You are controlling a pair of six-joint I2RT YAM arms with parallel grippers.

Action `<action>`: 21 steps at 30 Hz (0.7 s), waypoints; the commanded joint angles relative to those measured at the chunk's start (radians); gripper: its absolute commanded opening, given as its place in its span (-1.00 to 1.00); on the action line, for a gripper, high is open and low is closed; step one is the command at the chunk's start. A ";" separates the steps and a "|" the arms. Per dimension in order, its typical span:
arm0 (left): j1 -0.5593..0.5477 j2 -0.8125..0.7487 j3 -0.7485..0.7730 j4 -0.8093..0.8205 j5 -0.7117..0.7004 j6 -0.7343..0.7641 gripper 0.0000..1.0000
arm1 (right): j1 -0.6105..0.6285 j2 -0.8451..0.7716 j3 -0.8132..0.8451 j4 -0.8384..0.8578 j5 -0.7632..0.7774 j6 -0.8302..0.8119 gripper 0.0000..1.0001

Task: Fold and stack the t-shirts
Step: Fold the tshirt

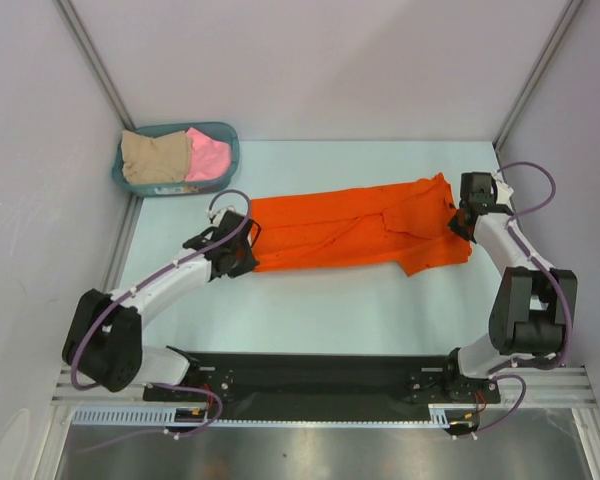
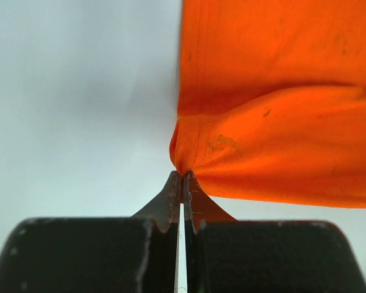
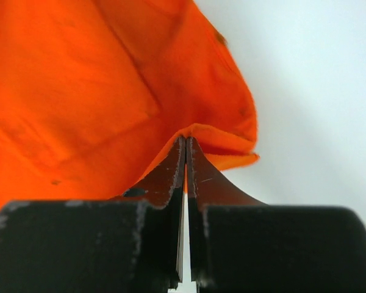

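Observation:
The bright orange t-shirt (image 1: 355,232) lies stretched lengthwise across the middle of the table, partly folded. My left gripper (image 1: 248,240) is shut on its left edge; in the left wrist view the fingertips (image 2: 183,176) pinch a bunched corner of the orange cloth (image 2: 280,104). My right gripper (image 1: 462,222) is shut on the shirt's right end; in the right wrist view its tips (image 3: 186,140) pinch a fold of the orange cloth (image 3: 79,91). The pink t-shirt (image 1: 208,154) and the beige t-shirt (image 1: 155,158) lie crumpled in the teal basket (image 1: 227,132).
The teal basket stands at the table's back left corner beside the left wall. The light table surface (image 1: 330,300) runs between the shirt and the black base rail (image 1: 310,375). Walls close in at left, right and back.

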 commanded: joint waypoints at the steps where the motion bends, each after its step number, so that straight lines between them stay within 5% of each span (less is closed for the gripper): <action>1: 0.031 0.068 0.088 -0.006 0.022 0.070 -0.99 | 0.004 0.062 0.145 0.041 -0.011 -0.026 -1.00; 12: 0.010 0.171 0.111 0.076 0.172 0.059 -0.99 | -0.059 0.207 0.348 -0.007 0.018 -0.077 -1.00; 21: 0.031 0.205 0.193 0.040 0.131 0.071 -0.99 | -0.076 0.305 0.408 0.009 -0.106 -0.091 -1.00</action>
